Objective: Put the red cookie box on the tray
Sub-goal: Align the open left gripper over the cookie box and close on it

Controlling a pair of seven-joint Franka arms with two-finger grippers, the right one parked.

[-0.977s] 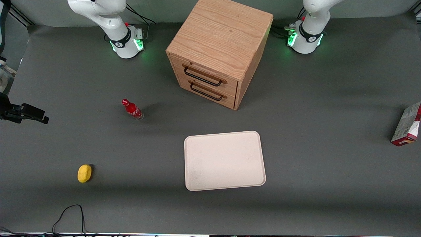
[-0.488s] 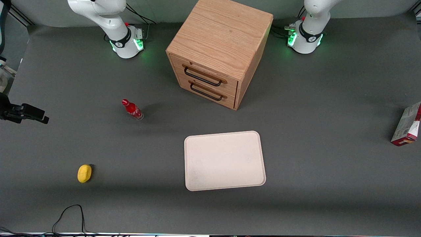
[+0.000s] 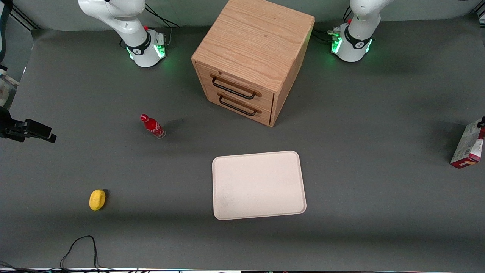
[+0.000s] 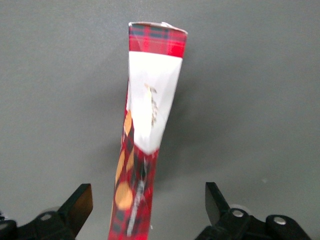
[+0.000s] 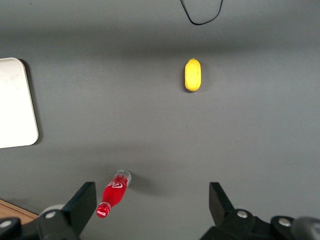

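The red cookie box stands on a narrow edge at the working arm's end of the table, close to the front view's edge. The left wrist view looks down on its tartan end and white flap. My left gripper is open and straddles the box from above, with a gap between each finger and the carton. In the front view only a dark tip of the gripper shows at the box's top. The cream tray lies flat mid-table with nothing on it, well away from the box toward the parked arm.
A wooden drawer cabinet stands farther from the front camera than the tray. A small red bottle and a yellow object lie toward the parked arm's end. A black cable loops near the table's front edge.
A dark tip of my gripper has come into the front view at the box's top, and the shadow beside the box has deepened. The box and tray have not moved.
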